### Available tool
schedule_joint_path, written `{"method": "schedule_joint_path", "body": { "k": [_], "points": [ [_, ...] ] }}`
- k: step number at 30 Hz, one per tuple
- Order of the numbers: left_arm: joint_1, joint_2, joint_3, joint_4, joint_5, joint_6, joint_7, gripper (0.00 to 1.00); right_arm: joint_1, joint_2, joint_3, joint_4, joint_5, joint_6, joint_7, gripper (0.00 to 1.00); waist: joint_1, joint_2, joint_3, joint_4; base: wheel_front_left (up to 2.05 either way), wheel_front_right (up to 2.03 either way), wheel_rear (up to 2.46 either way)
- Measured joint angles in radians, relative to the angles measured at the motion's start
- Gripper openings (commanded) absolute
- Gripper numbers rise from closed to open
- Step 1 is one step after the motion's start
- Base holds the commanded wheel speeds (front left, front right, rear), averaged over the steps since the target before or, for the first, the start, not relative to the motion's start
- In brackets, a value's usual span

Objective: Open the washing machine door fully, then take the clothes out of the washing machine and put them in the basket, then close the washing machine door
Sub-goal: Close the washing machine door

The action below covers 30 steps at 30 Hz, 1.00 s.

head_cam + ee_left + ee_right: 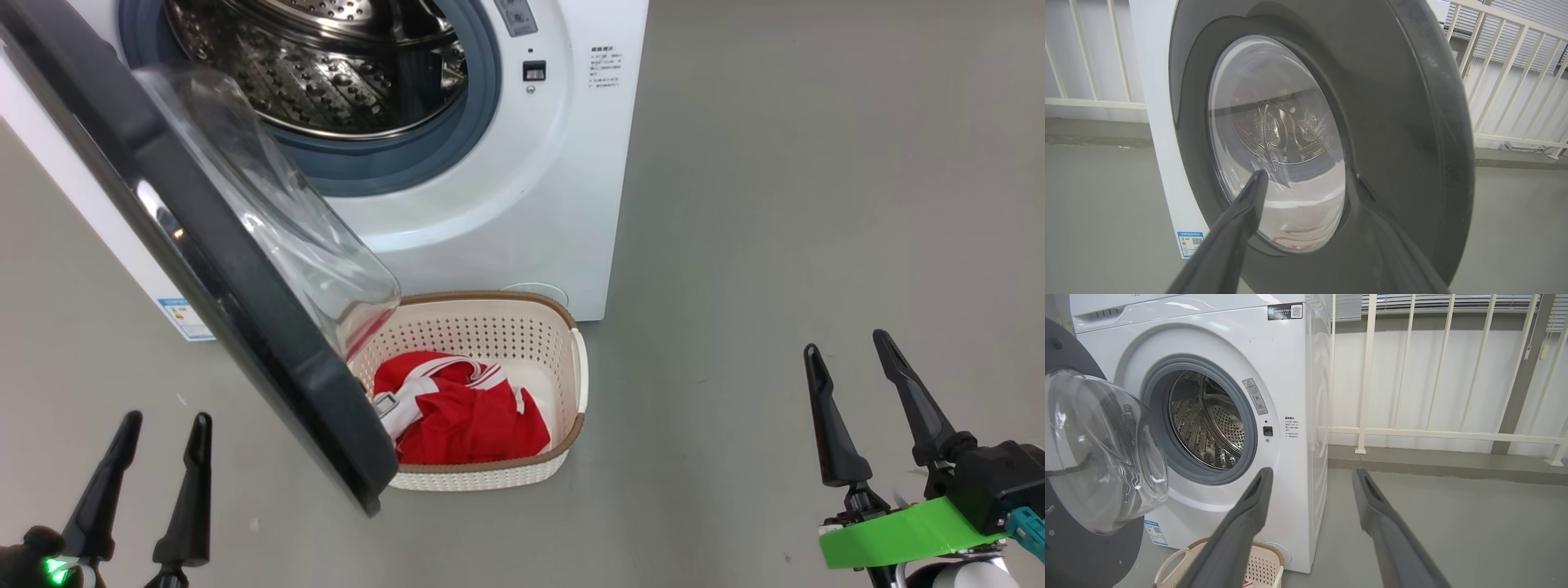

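Head view, door: the large round washing machine door with glossy black rim and bulging clear glass centre [237,327] is standing swung out from the big white boxy washing machine [522,220]. Its edge is running diagonally from upper left to lower middle.
Head view, drum: the perforated steel drum [326,65] is showing no fabric in the part visible.
Head view, clothes: the bright red fabric clothes with white bands [465,416] are lying in the small cream perforated plastic basket with brown rim [522,331]. The basket is sitting on the grey floor just before the machine, its left side tucked under the door's lower edge.
Head view, arms: the left gripper [166,425] is hovering near the door on its outer-face side. The right gripper [845,343] is hanging well apart, beyond the basket. Both are spread wide and carrying nothing.
Left wrist view, aim: the fingers are pointing straight at the door's outer face, with the glass porthole ahead. They are close to it; contact cannot be told.
Right wrist view, aim: the wide, empty jaws are pointing at the machine's front right edge, with the door's inner glass bulge far left and the basket low.
Judgement, step: emptying looks done, so closing the door is probably next.
Judgement, arm: the left is nearer and already facing the side to push.
Judgement, obstacle: the door's sweep passes over the basket. Whether it clears the basket cannot be told.
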Motion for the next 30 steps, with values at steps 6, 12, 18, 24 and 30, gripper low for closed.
{"method": "schedule_joint_path", "body": {
  "k": [6, 12, 18, 24, 30],
  "points": [
    [0.000, -0.007, 0.005, 0.012, 0.000, 0.000, 0.000, 1.00, 0.000, 0.000, 0.004, 0.000, 0.001, 0.000, 0.000, 1.00, 0.0000, 0.0000, -0.001, 0.005, 0.00, 0.00, 0.00],
    [0.000, 0.003, -0.018, 0.016, 0.001, 0.000, 0.000, 0.74, 0.000, 0.000, 0.005, 0.001, 0.002, 0.000, 0.000, 1.00, 0.0000, 0.0000, 0.000, 0.014, 0.00, 0.00, 0.00],
    [-0.007, 0.018, -0.042, 0.029, -0.016, 0.000, 0.000, 0.00, 0.000, 0.000, 0.010, 0.001, 0.002, 0.000, 0.000, 1.00, 0.0001, 0.0000, 0.001, 0.033, 0.00, 0.00, 0.00],
    [-0.070, 0.029, -0.072, 0.013, -0.211, 0.000, 0.057, 0.00, 0.000, 0.000, 0.015, 0.005, -0.008, 0.000, 0.000, 1.00, 0.0000, 0.0000, 0.000, 0.064, 0.00, 0.00, 0.00],
    [-0.157, -0.013, -0.028, -0.040, -0.588, 0.000, 0.163, 0.00, 0.000, 0.000, 0.022, 0.006, -0.018, 0.000, 0.000, 1.00, 0.0000, 0.0000, 0.009, 0.090, 0.00, 0.00, 0.00]
  ]
}}
